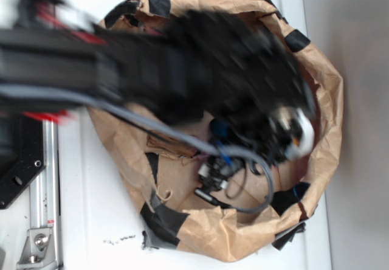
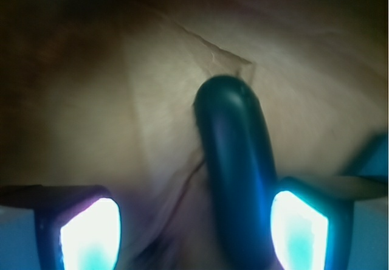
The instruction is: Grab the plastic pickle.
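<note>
One blurred black arm point(image 1: 182, 63) is seen in the exterior view, reaching over a brown paper nest point(image 1: 322, 93) edged with black tape on a white table point(image 1: 97, 215); the pickle can't be spotted there. In the wrist view, the plastic pickle point(image 2: 234, 173) is found lying on paper between the spread fingers of the gripper point(image 2: 194, 230), right against the right-side pad point(image 2: 298, 230), not clamped.
</note>
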`<state>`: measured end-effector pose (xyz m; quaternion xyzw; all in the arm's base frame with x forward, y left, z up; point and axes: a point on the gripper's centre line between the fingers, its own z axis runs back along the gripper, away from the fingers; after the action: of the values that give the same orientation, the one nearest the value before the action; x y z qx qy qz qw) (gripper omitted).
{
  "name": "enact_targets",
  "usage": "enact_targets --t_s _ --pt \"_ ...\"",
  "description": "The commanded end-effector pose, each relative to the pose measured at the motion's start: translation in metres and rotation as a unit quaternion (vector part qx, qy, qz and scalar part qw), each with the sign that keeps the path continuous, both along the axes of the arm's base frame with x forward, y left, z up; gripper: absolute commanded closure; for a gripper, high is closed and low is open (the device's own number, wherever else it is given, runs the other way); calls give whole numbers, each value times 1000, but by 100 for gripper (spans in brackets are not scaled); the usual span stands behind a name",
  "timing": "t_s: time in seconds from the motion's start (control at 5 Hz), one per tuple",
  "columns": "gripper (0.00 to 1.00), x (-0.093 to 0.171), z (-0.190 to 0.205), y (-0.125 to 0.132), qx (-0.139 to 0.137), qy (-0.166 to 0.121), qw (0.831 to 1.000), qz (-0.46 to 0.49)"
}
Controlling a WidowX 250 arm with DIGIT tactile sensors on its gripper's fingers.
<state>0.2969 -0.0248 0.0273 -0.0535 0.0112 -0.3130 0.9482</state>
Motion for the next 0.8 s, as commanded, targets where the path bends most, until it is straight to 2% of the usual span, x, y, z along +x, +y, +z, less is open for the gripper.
enact_targets --t_s 0.0,0.2,0.4,0.6 --pt "100 13 -4 -7 68 -15 998 6" --pt "100 14 13 5 74 -37 995 56" --pt "100 4 63 26 51 -95 980 167" --pt "100 -17 110 49 0 -108 962 252"
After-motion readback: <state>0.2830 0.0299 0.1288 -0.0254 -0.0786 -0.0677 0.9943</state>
